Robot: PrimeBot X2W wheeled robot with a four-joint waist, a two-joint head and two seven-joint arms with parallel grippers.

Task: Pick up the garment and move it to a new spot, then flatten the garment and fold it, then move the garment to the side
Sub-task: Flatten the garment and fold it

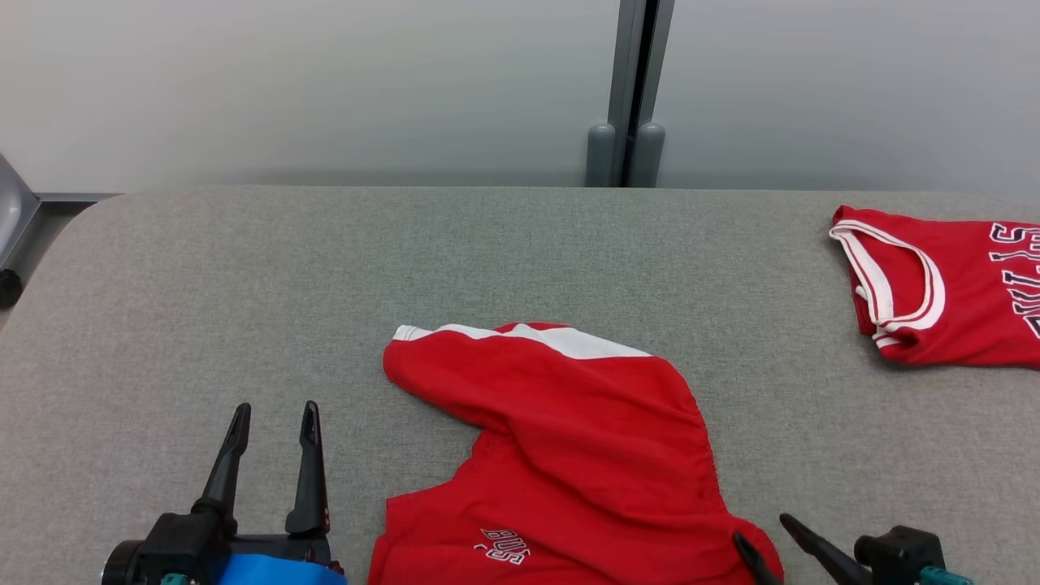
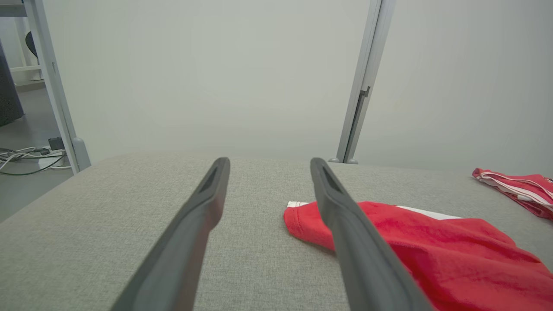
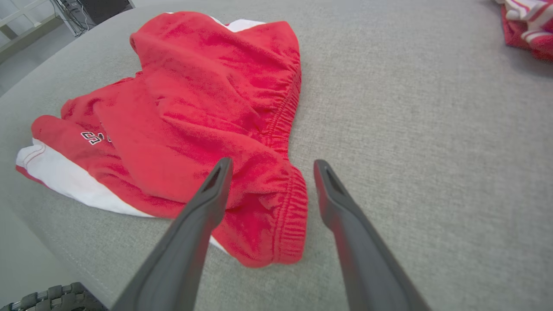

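The garment (image 1: 569, 455) is a pair of red shorts with a white side stripe and small white lettering, lying crumpled at the table's front middle. It also shows as red cloth (image 2: 432, 242) in the left wrist view and with its gathered waistband (image 3: 207, 99) in the right wrist view. My left gripper (image 1: 275, 409) stands open to the left of the shorts, over bare table, with nothing between its fingers (image 2: 270, 162). My right gripper (image 1: 762, 528) is open at the shorts' right front corner. Its fingers (image 3: 272, 165) straddle the waistband's end without pinching it.
A second red garment (image 1: 942, 292), a jersey with white trim and lettering, lies at the table's far right edge, seen too as red and white cloth (image 2: 518, 185) (image 3: 527, 26). The grey padded table (image 1: 244, 284) ends at a pale wall with a grey post (image 1: 634, 97).
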